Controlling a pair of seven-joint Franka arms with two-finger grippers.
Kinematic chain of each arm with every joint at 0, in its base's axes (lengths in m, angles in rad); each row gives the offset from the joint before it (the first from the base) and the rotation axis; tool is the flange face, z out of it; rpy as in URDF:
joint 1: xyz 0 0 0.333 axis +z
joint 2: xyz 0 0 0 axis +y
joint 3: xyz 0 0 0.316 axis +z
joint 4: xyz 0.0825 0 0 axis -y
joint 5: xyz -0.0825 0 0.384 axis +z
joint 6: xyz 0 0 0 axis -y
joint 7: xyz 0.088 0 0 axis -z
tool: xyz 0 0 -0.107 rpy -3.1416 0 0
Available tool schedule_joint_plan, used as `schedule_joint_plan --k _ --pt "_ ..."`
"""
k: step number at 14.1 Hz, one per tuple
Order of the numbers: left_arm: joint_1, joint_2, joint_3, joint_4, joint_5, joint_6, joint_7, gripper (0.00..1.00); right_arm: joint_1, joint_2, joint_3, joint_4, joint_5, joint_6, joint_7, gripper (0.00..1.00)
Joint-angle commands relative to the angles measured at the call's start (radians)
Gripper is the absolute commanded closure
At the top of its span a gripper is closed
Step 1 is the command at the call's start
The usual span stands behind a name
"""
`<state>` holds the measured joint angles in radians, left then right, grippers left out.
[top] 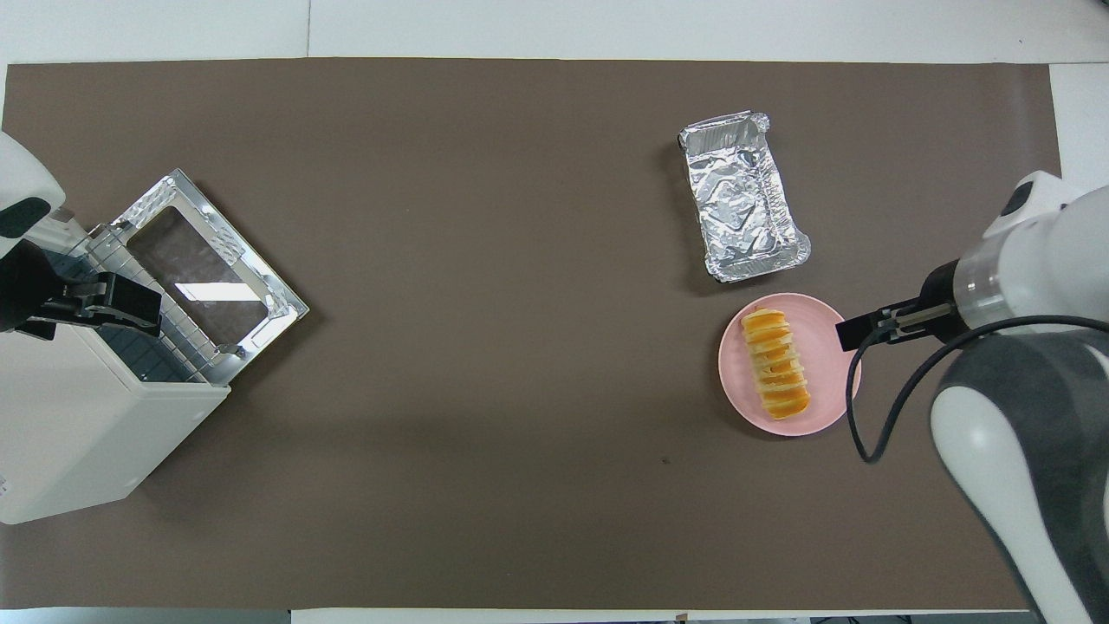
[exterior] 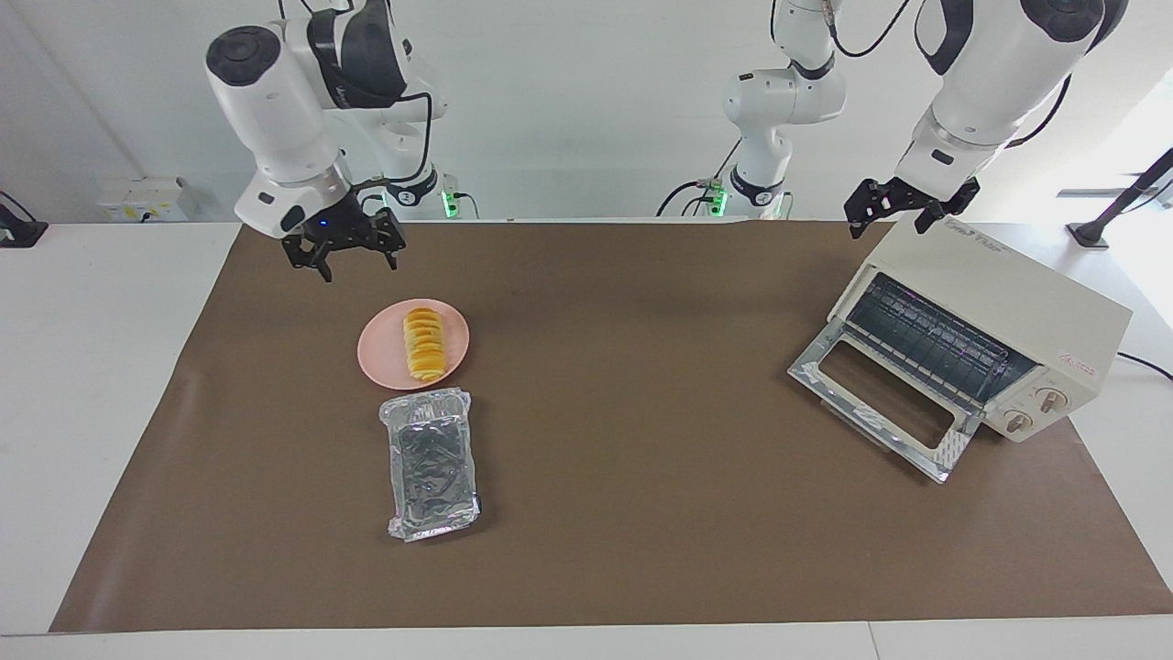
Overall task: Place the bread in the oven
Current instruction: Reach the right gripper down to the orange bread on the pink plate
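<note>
— At the right arm's end of the table, what is going on?

— Up in the air, the right gripper [exterior: 346, 260] is hanging over the brown mat [exterior: 623, 513], just off the rim of the pink plate [exterior: 380, 359], with its fingers spread and nothing between them. It is touching neither the plate nor anything else.

— And the bread?

— It is lying lengthwise on that plate, a ridged golden loaf [exterior: 422, 344]. Just beside the plate, farther from the robots, a crinkled foil tray [exterior: 430, 463] is sitting empty on the mat.

— Moving along toward the left arm's end?

— Bare mat in the middle, then the cream toaster oven [exterior: 990, 302], turned at an angle. Its glass door [exterior: 882, 398] is hanging fully open, resting down on the mat, and the wire rack [exterior: 930, 337] is showing inside. Two knobs [exterior: 1034, 410] are sitting on the front panel.

— The left arm?

— Waiting. The left gripper [exterior: 903, 217] is hovering over the oven's top corner nearest the robots, fingers apart, holding nothing.
</note>
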<state>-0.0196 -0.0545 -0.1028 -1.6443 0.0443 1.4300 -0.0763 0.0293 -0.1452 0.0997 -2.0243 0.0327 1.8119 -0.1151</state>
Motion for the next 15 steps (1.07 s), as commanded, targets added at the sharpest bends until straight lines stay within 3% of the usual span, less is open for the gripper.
schedule_joint_plan --k 1,5,9,15 --pt "0.013 -0.025 -0.005 -0.022 -0.015 0.007 0.006 0.00 0.027 0.019 0.000 -0.117 0.012 0.113 -0.021 0.00" --pt "0.013 -0.025 -0.005 -0.022 -0.015 0.006 0.006 0.00 0.075 0.039 -0.001 -0.305 0.012 0.370 -0.081 0.00" --pt "0.013 -0.025 -0.005 -0.022 -0.015 0.007 0.006 0.00 0.064 0.101 -0.001 -0.369 0.012 0.538 -0.191 0.00" --pt "0.013 -0.025 -0.005 -0.022 -0.015 0.006 0.006 0.00 0.052 0.122 -0.001 -0.419 0.012 0.626 -0.206 0.00"
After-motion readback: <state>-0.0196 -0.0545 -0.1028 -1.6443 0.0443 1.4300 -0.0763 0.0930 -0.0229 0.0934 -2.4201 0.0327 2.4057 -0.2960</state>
